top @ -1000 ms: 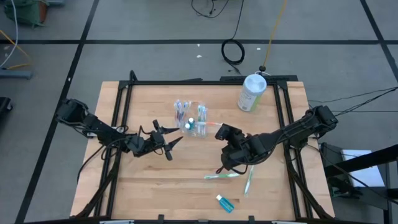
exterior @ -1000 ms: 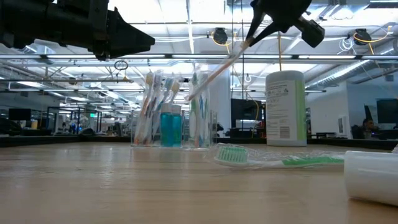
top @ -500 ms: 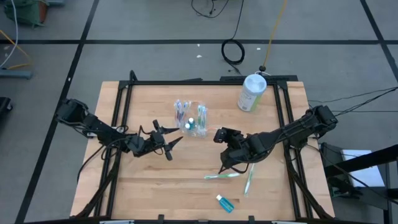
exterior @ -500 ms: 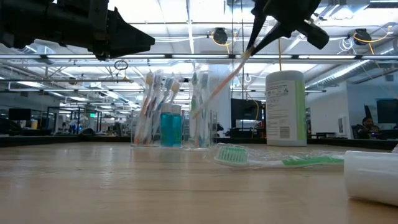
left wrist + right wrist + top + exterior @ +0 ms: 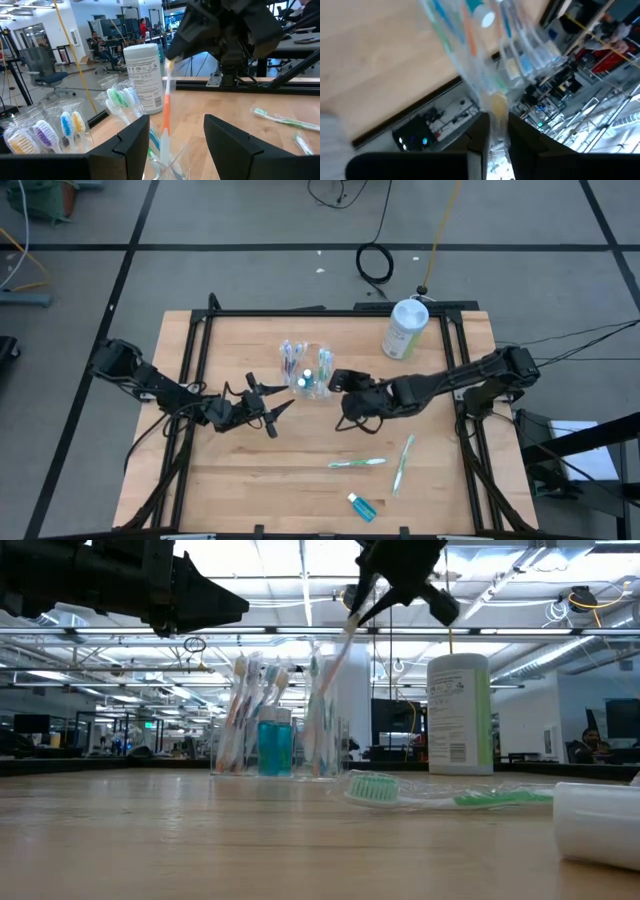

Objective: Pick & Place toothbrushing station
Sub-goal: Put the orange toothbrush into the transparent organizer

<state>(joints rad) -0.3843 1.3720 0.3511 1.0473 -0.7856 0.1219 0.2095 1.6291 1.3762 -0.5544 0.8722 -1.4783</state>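
Clear plastic toothbrushing station [image 5: 310, 372]: table [image 5: 240, 480] centre, toward the far edge.
White cylindrical canister [image 5: 404, 329]: far right corner.
Two green toothbrushes [image 5: 357, 463]: near edge, right of centre.
Small blue tube [image 5: 362, 506]: nearest that edge.

A light wooden table [image 5: 240, 480] with a black frame is seen from above, set on a grey floor [image 5: 250, 220] marked with dark lines; black cables [image 5: 375, 262] are coiled on the floor just beyond the table's far edge, and a yellow cable [image 5: 443, 225] is laid near them. Beyond the table, a large open workshop is shown, lit by rows of bright ceiling lights [image 5: 300, 580] hung among metal beams. Desks with monitors [image 5: 620, 725] are ranged far behind the table, an office chair [image 5: 47, 70] is placed to one side, and a few people [image 5: 95, 40] are seated in the distance.
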